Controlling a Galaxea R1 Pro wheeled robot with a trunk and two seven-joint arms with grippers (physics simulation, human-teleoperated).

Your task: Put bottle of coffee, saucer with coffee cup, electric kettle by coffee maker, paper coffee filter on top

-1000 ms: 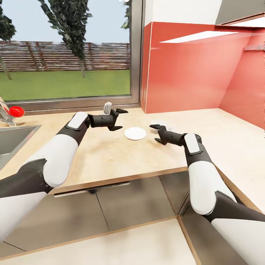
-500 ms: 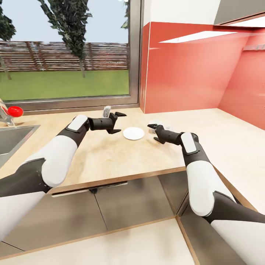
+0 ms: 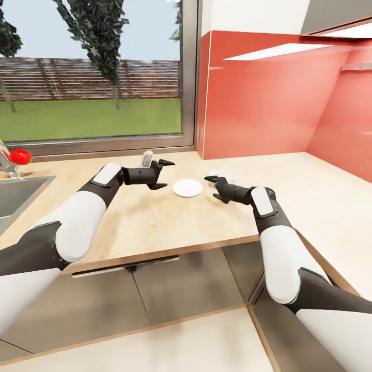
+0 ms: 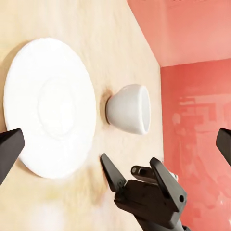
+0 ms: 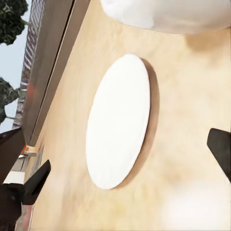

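Your saucer (image 3: 187,187) lies flat on the countertop (image 3: 155,222), and everything sits around it. Your left gripper (image 3: 161,173) hangs just beside one edge with fingers apart, holding nothing. Your right gripper (image 3: 213,187) is near the opposite edge, also spread and empty. The cup (image 4: 129,109) stands just beside the saucer, not on it.

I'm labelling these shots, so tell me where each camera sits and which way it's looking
Head view: on the head, facing forward and down at the countertop; both arms, the left gripper and the right gripper flank the saucer.
Left wrist view: on the left arm, facing the saucer, cup and right gripper.
Right wrist view: on the right arm, facing the saucer.
All share the saucer.
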